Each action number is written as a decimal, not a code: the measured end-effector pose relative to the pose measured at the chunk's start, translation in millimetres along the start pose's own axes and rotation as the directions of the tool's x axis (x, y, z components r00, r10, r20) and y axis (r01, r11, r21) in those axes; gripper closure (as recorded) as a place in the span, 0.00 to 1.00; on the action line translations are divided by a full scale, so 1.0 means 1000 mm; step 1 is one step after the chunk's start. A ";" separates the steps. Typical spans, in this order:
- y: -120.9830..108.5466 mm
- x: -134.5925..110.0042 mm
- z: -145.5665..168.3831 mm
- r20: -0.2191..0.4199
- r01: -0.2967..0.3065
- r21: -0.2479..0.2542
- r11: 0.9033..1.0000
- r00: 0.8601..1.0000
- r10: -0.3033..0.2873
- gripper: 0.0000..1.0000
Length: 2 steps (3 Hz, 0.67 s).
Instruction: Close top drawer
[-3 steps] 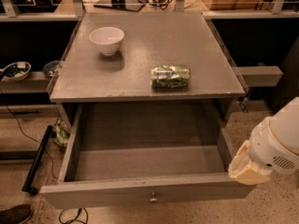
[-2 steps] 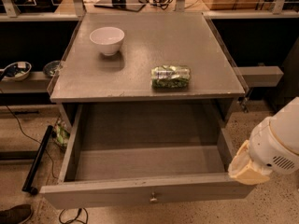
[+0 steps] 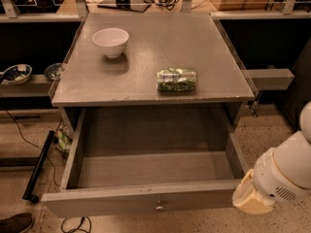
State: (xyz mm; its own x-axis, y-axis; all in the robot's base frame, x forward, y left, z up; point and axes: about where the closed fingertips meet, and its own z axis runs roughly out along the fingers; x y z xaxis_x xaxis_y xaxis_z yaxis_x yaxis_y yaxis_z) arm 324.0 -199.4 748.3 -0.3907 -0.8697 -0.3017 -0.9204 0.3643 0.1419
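The top drawer point(image 3: 146, 200) is pulled far out from under the grey table; it is empty inside. Its long flat front faces me, with a small metal knob point(image 3: 159, 207) at the centre. My gripper point(image 3: 251, 202) is at the lower right, at the end of the white arm, right by the right end of the drawer front. Only its beige end shows there, and I cannot tell whether it touches the drawer.
On the grey table top point(image 3: 194, 47) stand a white bowl point(image 3: 111, 41) and a green packet point(image 3: 177, 79). A shelf at the left holds bowls point(image 3: 17, 74). A black bar point(image 3: 39, 166) and cables lie on the floor at the left. A grey block point(image 3: 269, 78) juts out at the right.
The arm's end has moved a little lower and to the left, nearer the drawer front's right corner. The drawer stays as far out as before.
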 end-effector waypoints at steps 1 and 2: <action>0.000 0.013 0.047 0.003 -0.030 -0.041 0.999 1.000 0.030 1.00; 0.000 0.013 0.047 0.003 -0.030 -0.041 0.999 1.000 0.030 1.00</action>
State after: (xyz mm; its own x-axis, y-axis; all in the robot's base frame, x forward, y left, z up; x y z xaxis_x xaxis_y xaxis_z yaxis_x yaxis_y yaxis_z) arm 318.4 -195.0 700.0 -0.4185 -0.8572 -0.3001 -0.9069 0.3764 0.1896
